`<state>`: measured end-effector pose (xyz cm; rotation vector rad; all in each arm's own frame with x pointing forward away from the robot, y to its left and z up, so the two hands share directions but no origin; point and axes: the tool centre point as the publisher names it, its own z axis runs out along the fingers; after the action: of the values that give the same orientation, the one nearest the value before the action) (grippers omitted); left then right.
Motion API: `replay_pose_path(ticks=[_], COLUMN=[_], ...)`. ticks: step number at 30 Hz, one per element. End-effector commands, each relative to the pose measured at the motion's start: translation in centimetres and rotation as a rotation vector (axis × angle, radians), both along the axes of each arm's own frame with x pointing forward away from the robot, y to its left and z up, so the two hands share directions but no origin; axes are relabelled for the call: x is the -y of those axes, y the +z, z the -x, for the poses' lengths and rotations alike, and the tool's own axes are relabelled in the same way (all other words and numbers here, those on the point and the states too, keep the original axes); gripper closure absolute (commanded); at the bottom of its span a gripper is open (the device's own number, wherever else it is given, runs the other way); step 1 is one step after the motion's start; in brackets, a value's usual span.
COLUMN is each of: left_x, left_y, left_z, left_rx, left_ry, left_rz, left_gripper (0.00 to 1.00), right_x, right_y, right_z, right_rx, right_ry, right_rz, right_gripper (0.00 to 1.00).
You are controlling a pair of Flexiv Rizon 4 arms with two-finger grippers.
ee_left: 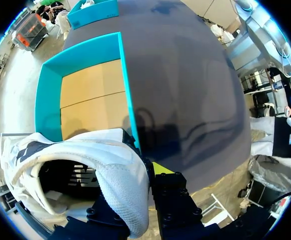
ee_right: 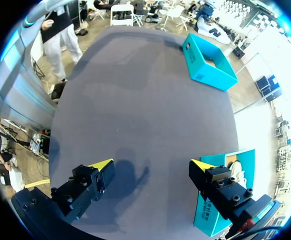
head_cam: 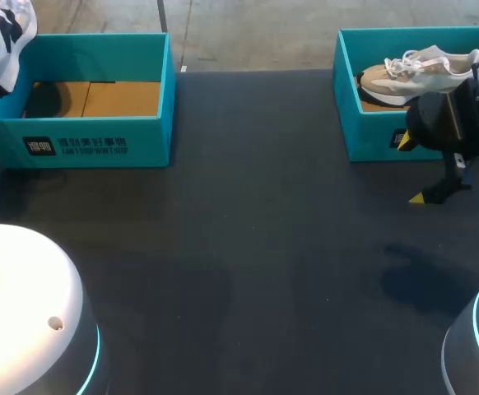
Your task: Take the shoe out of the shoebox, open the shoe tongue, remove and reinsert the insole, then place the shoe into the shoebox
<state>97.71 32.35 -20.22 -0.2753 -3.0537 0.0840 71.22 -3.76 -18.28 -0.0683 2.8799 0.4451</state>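
Note:
A white shoe (head_cam: 5, 33) with dark markings hangs above the far left corner of the left teal shoebox (head_cam: 99, 148), whose cardboard floor is bare. In the left wrist view my left gripper (ee_left: 135, 175) is shut on the white shoe (ee_left: 110, 165) at its heel collar; one yellow tip shows beside it, and the other is hidden by the shoe. The left shoebox (ee_left: 125, 85) lies beneath. My right gripper (head_cam: 411, 169) stands open and empty over the dark table just in front of the right box; the right wrist view shows the right gripper (ee_right: 151, 165) with fingers wide apart.
A second teal shoebox (head_cam: 371, 140) at the far right holds a beige and white shoe (head_cam: 412, 74); the right wrist view shows this second shoebox (ee_right: 220, 200) beside the right gripper. The dark table (head_cam: 248, 247) spreads between the boxes.

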Motion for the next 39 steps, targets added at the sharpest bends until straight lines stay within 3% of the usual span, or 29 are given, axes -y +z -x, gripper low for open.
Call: replay_pose_path(ticks=[1, 19, 29, 39], left_x=[0.0, -0.1, -1.4, -3.0], left_y=[0.2, 0.0, 1.7, 1.4], left_z=[0.0, 0.1, 0.9, 0.8], left_rx=[0.001, -0.024, -0.079, -0.254], left_ry=[-0.001, -0.044, -0.302, -0.669], left_rz=[-0.001, 0.01, -0.028, -0.017], left_gripper=[1.0, 1.0, 1.0, 1.0], right_x=[-0.1, -0.1, -0.1, -0.1], right_y=[-0.1, -0.1, -0.1, -0.1], right_z=[-0.2, -0.2, -0.2, -0.2], right_rx=[-0.002, -0.002, -0.002, -0.002], right_ry=[-0.001, -0.001, -0.001, -0.001], right_rz=[0.002, 0.002, 0.002, 0.002], right_gripper=[0.0, 0.0, 0.0, 0.0])
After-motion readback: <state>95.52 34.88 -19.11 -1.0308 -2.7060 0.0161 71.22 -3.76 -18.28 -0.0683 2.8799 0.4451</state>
